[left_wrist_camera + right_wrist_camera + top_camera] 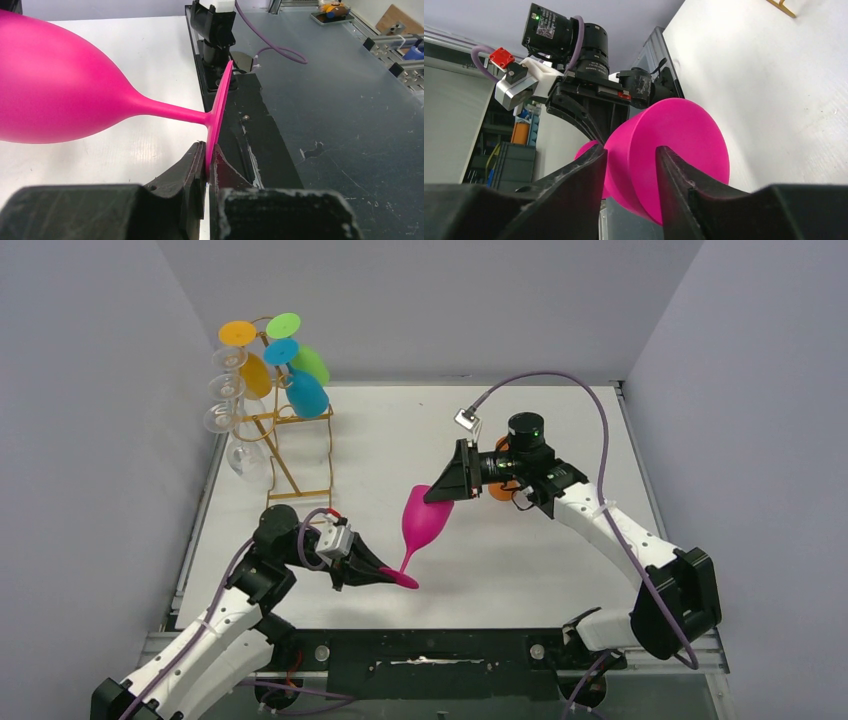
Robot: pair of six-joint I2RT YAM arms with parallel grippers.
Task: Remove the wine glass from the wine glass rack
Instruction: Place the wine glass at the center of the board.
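The pink wine glass [425, 512] hangs tilted over the middle of the table, away from the wine glass rack [285, 455] at the back left. My left gripper [385, 572] is shut on the edge of the glass's flat foot [218, 107], pinched between both pads. The bowl [60, 85] points up and away towards my right gripper [440, 495]. In the right wrist view that gripper [631, 155] straddles the bowl's rim [674, 145], one finger outside the wall and one across the mouth. A gap shows between its fingers, so it is open.
The gold wire rack carries orange [240, 335], green [310, 362] and blue [305, 392] glasses plus clear ones [225, 390] on its left side. Grey walls close in the table on the left, back and right. A dark metal rail [430, 645] runs along the near edge.
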